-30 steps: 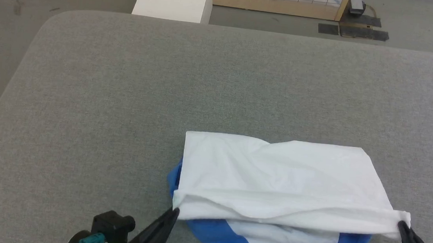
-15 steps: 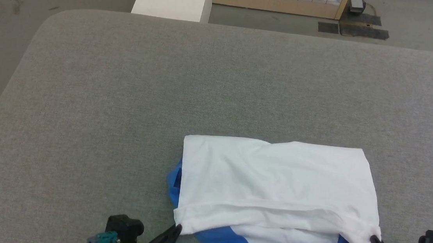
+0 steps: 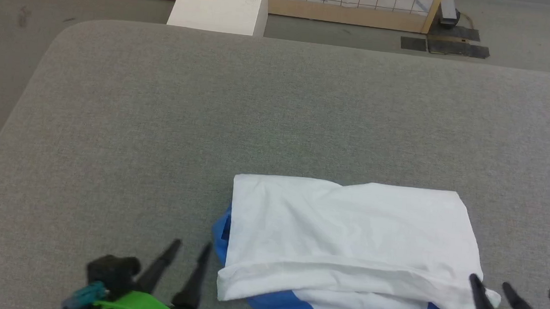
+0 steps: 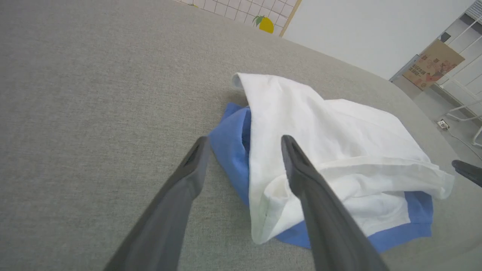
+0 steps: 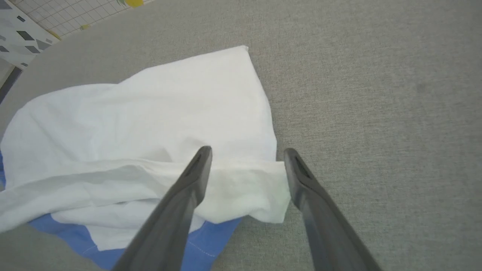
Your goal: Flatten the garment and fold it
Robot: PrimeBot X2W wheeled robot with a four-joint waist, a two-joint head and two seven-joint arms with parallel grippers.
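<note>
Fold's down, both claws just let go

Big grey table, and the garment sits by its near edge, right of the middle, as a white rectangle with a blue band poking out along the near side and at its left end. A second ago both claws were pinching the corners of that white flap. Now the left gripper has its fingers spread wide and is moving away just left of the cloth, not touching. The right gripper is spread too, hovering at the flap's near right corner; can't tell if it brushes it. I'd say this fold is laid, though the top is a bit wrinkly and may want smoothing or another fold.
</note>
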